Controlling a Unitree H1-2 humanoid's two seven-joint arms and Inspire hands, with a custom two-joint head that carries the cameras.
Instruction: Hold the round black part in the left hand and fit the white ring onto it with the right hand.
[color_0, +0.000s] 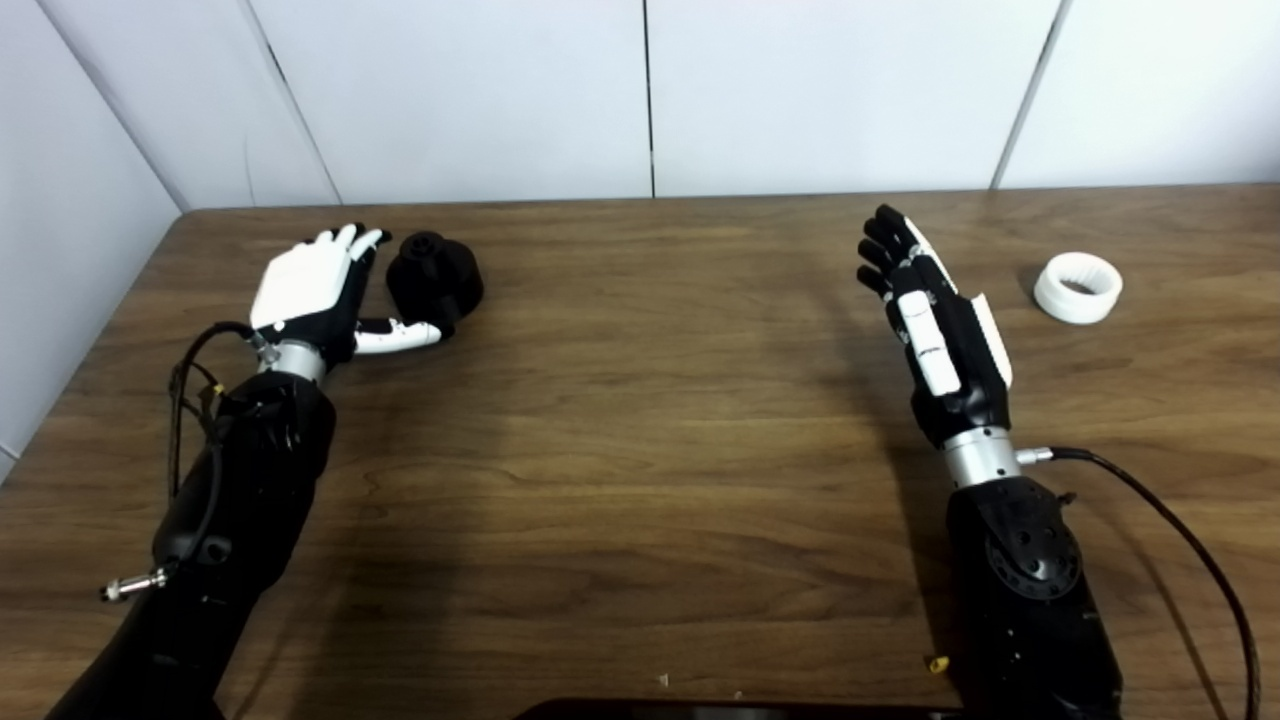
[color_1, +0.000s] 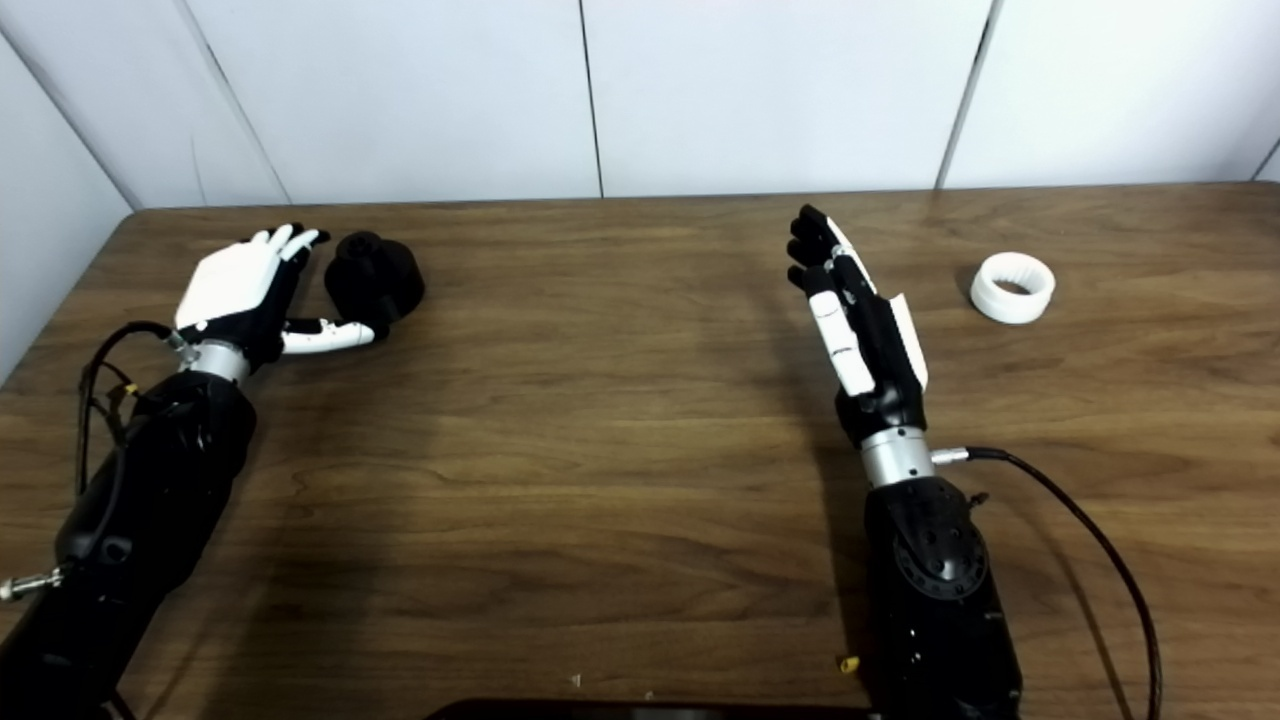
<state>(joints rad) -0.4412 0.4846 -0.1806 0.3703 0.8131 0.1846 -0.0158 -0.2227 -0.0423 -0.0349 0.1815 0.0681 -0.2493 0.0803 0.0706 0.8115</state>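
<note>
The round black part (color_0: 435, 275) stands on the wooden table (color_0: 650, 450) at the far left. My left hand (color_0: 315, 290) lies just left of it, open, fingers stretched along its side and the thumb reaching under its near edge; it does not grip the part. The white ring (color_0: 1077, 287) lies flat at the far right. My right hand (color_0: 930, 320) stands open on edge, fingers straight and pointing away from me, a clear gap to the left of the ring.
White wall panels (color_0: 650, 90) close off the table's back edge and left side. A black cable (color_0: 1180, 540) loops from the right wrist across the near right of the table. A dark object (color_0: 720, 710) peeks in at the bottom edge.
</note>
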